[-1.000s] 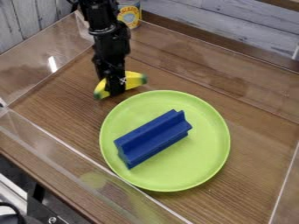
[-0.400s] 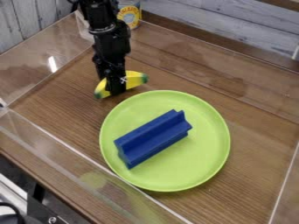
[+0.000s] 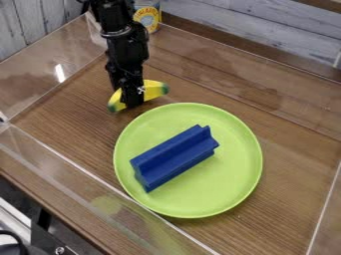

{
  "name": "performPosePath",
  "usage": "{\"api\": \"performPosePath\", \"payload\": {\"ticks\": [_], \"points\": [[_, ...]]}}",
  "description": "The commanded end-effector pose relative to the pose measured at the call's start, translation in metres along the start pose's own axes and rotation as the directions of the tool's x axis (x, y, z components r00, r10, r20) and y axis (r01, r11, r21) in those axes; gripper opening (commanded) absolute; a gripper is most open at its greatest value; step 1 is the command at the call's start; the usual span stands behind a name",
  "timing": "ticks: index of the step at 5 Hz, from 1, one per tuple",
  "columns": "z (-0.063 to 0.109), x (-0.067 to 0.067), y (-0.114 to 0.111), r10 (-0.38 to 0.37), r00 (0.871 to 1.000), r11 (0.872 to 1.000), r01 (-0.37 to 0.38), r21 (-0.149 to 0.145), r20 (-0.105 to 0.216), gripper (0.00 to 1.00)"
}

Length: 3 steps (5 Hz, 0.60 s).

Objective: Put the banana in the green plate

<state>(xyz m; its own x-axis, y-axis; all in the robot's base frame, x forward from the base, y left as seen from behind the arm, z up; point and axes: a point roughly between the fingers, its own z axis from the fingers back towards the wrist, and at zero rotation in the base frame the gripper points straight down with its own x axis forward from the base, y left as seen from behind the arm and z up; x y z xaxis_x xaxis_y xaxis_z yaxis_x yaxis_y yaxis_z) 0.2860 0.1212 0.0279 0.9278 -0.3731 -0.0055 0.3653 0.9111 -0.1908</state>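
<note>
The small yellow banana lies on the wooden table just beyond the upper-left rim of the green plate. My black gripper comes straight down from above and its fingers are shut on the banana's middle. The banana's ends stick out on either side of the fingers. It rests at table level, outside the plate.
A blue ridged block lies diagonally in the middle of the plate. Clear plastic walls fence the table at left and front. A yellow-white object sits at the back behind the arm. Grey planks form the back wall.
</note>
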Motion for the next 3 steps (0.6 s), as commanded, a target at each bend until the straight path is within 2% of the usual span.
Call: {"api": "performPosePath", "payload": {"ticks": [1,3], "points": [[0.022,0.003,0.003,0.018,0.999,0.999,-0.019,0.042,0.027,0.0],[0.043,0.002,-0.006,0.046,0.999,0.997,-0.047,0.06,0.021,0.0]]}}
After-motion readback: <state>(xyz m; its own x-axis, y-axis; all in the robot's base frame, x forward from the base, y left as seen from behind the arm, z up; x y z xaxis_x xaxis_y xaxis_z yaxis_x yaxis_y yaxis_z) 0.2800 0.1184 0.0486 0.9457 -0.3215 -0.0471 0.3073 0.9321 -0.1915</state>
